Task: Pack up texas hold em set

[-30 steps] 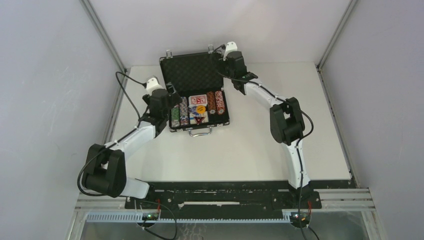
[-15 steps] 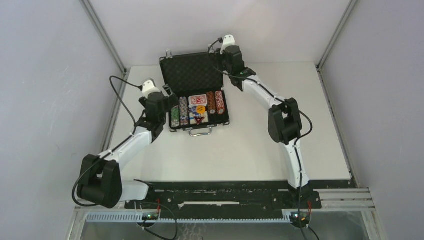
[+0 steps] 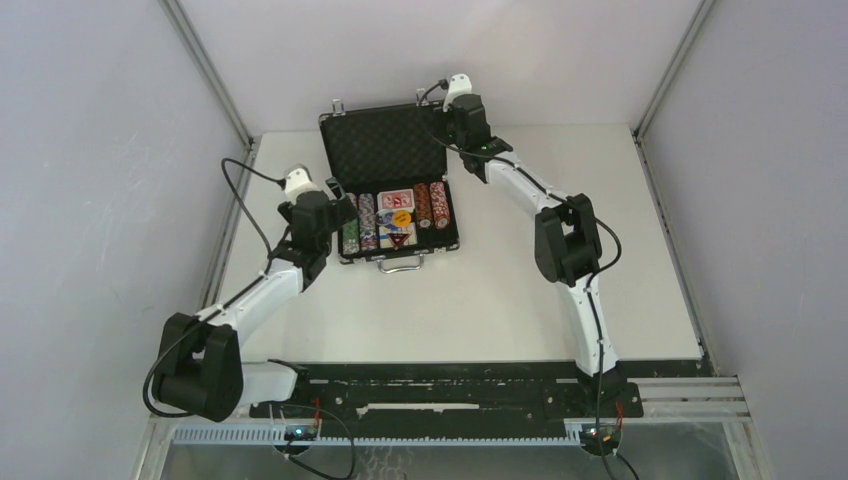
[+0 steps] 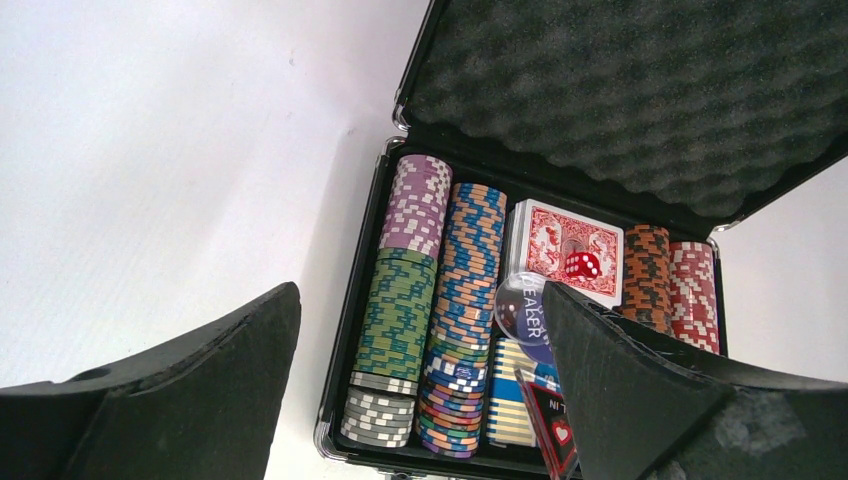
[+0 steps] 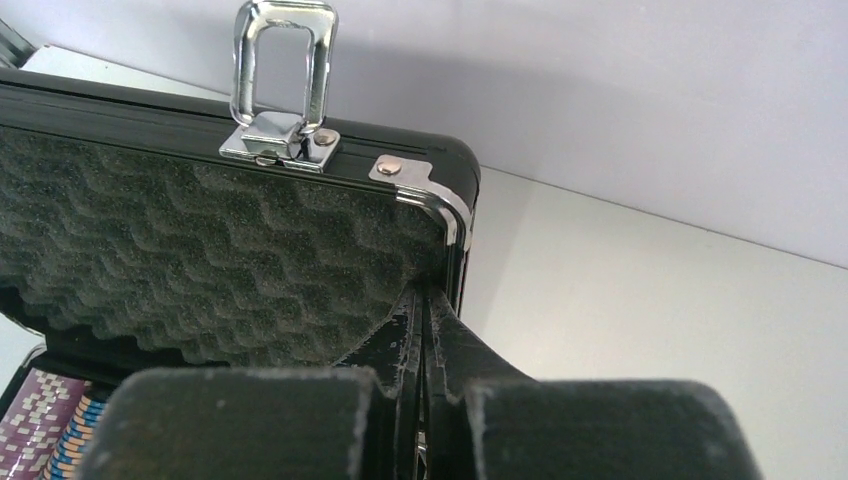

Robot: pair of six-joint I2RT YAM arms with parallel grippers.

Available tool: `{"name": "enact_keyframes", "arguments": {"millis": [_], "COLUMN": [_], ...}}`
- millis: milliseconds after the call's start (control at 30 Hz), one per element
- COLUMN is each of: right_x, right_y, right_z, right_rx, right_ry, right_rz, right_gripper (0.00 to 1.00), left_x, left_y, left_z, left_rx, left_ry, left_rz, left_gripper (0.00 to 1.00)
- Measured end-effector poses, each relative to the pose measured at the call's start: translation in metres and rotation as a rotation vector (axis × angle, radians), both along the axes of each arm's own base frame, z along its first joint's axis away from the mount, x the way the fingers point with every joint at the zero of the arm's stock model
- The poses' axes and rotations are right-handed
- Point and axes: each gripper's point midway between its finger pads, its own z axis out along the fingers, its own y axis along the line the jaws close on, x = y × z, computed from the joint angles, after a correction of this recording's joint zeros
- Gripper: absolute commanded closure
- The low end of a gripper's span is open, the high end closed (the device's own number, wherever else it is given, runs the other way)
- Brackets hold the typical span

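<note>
Fingers (image 5: 462,350) of our right gripper (image 5: 425,295) are pressed together on nothing we can see, tips against the foam of the raised lid (image 5: 200,250), just inside its right rim. Our case (image 3: 400,254) lies on the far table (image 3: 500,300), long axis left-right, chips (image 4: 470,290) packed inside. We judge the lid must swing toward us, and our right arm is nearer. Our left gripper (image 4: 420,290) hangs spread wide above the left chip rows.

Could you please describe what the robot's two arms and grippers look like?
Both the left arm and right arm have white tubular links joined by bulky black joint housings, with thin black cables looping alongside. A white cap sits at each wrist. The left gripper and right gripper have broad matte-black fingers with rough, scuffed edges. No markings are visible.
</note>
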Motion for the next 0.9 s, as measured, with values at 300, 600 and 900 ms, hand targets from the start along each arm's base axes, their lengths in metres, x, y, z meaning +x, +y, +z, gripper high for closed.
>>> {"name": "enact_keyframes", "arguments": {"millis": [300,600,900], "right_x": [-0.02,-0.072,-0.034], "right_y": [0.003,0.001,-0.001], "right_z": [-0.038,-0.073,0.006], "right_rx": [-0.032,-0.086,0.019], "right_ry": [0.058,0.14,0.009], "right_rz": [0.019,0.037,0.012], "right_gripper": [1.0,0.57,0.51], "left_x": [-0.002,-0.012,-0.013], "left_y": [0.0,0.0,-0.003], "left_z": [-0.005,-0.006,-0.002], "left_rx": [0.002,-0.018,-0.04], "left_ry": [0.012,0.003,-0.008], "left_rz": [0.0,-0.013,-0.025], "left_gripper": [0.05,0.06,0.06]}}
